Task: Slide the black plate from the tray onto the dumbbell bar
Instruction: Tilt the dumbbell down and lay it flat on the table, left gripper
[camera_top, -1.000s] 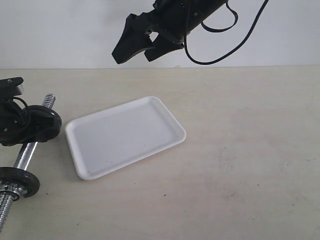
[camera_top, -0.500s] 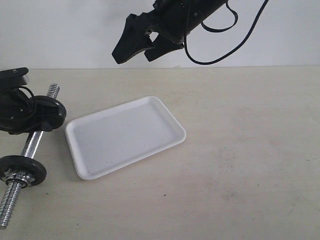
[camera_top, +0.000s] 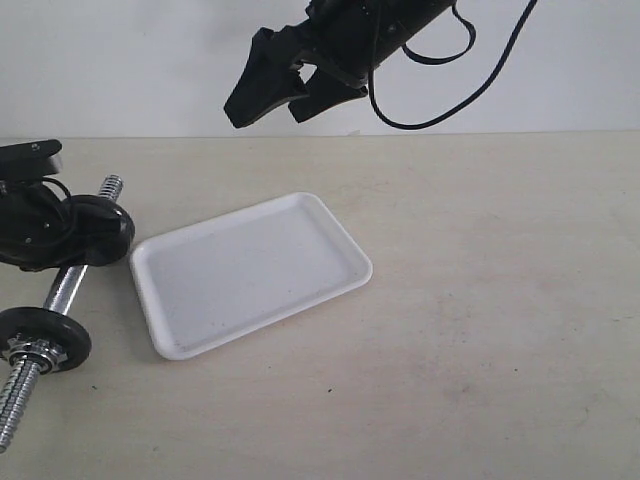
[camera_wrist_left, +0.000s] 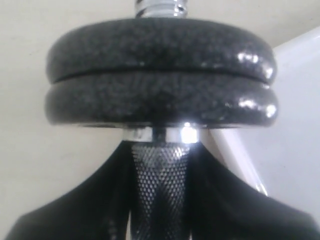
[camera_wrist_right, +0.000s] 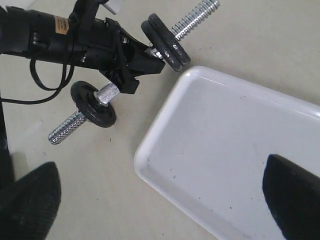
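My left gripper (camera_top: 82, 248) is shut on the knurled middle of the dumbbell bar (camera_top: 60, 292), at the table's left edge. In the left wrist view its fingers (camera_wrist_left: 107, 195) flank the knurled bar (camera_wrist_left: 160, 175). Two black discs sit pressed together at the bar's far end; the outer one is the black plate (camera_wrist_left: 160, 47) (camera_wrist_right: 172, 47), with the threaded tip sticking out past it. A further black disc with a chrome collar (camera_top: 44, 340) sits near the bar's other end. The white tray (camera_top: 250, 270) (camera_wrist_right: 235, 150) holds nothing. High above the tray hangs my right gripper (camera_top: 266, 116), open, with nothing in it.
A beige tabletop (camera_top: 480, 300) stretches right of the tray. A white wall (camera_top: 120, 60) runs behind the table. Black cables (camera_top: 430, 110) loop from the right arm above the table's back edge.
My left gripper has moved right, toward the tray, carrying the bar with it; the collared disc has come further into view. The right gripper has not moved.
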